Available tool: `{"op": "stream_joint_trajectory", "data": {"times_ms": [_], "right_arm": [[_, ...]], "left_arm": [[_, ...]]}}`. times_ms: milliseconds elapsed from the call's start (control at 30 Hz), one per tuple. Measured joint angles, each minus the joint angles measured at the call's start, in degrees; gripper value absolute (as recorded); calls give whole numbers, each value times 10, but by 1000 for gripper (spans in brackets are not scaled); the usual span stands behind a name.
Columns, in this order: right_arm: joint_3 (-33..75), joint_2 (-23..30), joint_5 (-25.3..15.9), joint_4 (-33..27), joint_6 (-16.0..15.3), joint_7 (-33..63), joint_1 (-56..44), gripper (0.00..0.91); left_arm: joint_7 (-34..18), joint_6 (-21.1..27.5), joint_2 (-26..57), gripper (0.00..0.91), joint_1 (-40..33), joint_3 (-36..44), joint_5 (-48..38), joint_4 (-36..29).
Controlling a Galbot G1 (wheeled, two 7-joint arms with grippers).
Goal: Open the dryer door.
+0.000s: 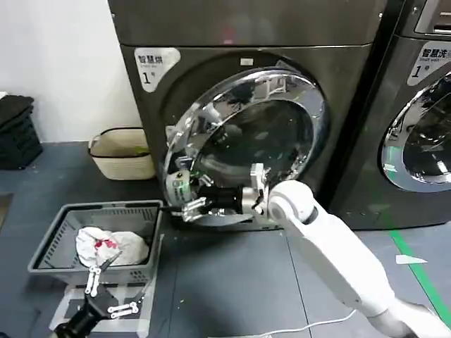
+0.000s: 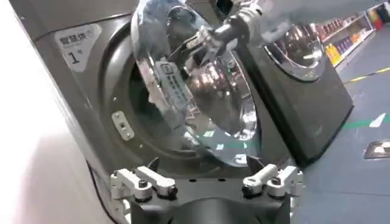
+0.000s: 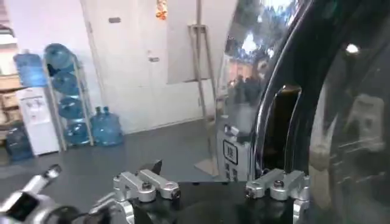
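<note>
beside dryer door — grey basket holding white cloth.

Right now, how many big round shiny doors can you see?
2. The dryer door is swung partly open on the middle machine, with the right gripper at its edge. A second round door sits on the neighbouring machine, partly cut off.

Grey basket holding laundry; beige tub.

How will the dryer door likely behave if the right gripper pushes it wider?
The dryer door, already ajar, would probably swing stiffly on its hinge, not flex. Its chrome rim looks slippery for the open right gripper. It probably feels heavy.
</note>
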Motion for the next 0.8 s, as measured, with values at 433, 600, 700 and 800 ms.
{"op": "stream_joint_trajectory", "data": {"times_ms": [433,600,700,800], "right_arm": [[32,-46,42,28,-6,-9,-46,907],[46,-64,49,50,-13,-25,-65,907],[56,-74,50,58,-15,-40,-75,907],[64,-84,53,66,-17,-49,-86,907]], "left_arm": [[-23,38,63,907,-44,14,-59,14],[-38,52,106,907,-76,34,-75,31],[-47,63,133,907,-103,56,-84,44],[-57,74,155,907,-132,81,-95,59]]}}
